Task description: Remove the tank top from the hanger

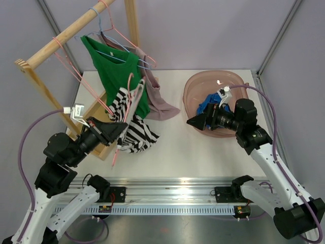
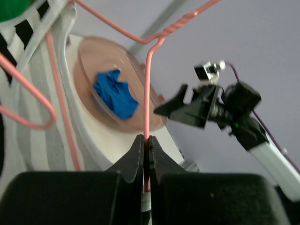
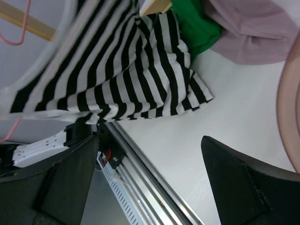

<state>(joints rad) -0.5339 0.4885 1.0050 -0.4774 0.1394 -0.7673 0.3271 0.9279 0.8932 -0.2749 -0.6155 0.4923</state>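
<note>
I'm clamping the pink hanger in my left pincer, with the right pincer gaping well right of it, probably about to tug the striped tank top free.

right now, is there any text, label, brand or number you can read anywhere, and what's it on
No text can be read in any view.
Pale neck tag inside the green top: too small to read.
Striped tank top, pink hanger, pink basin, blue cloth: no print visible.
</note>
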